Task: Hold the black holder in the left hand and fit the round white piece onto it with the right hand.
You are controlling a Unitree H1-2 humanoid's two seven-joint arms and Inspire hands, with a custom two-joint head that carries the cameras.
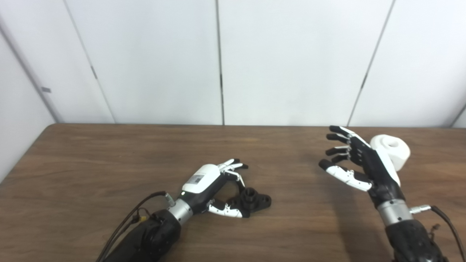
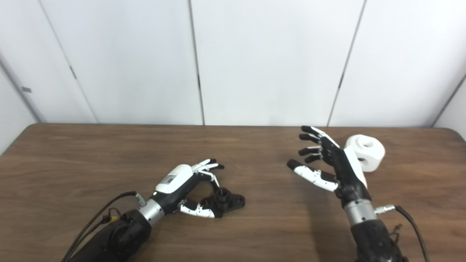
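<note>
The left hand (image 1: pixel 209 183) lay low over the brown wooden worktop (image 1: pixel 91 163), its arm coming in from the bottom left with black cables trailing off the wrist. Its fingers (image 1: pixel 233 166) reached forward and curved loosely down, while the thumb stretched along the worktop toward the black holder (image 1: pixel 253 200). The thumb tip met the near edge of the holder and the fingers arched over its far side, so the hand cupped the part without closing on it; whether the fingers actually touched it could not be made out. The holder sat flat on the worktop, a short round collar standing up from a base with rounded lobes, just to the right of the left palm.

Well to the right, the right hand (image 2: pixel 333 163) was raised above the worktop, palm turned toward the left, its fingers (image 2: pixel 309 140) spread apart and slightly bent, the thumb held out below them. It held nothing. Just behind it, partly hidden by the back of the hand, the round white piece (image 2: pixel 369 151) rested on the worktop near the far right edge, its central hole showing on the upper face. White wall panels (image 1: pixel 291 62) stood behind the worktop.
</note>
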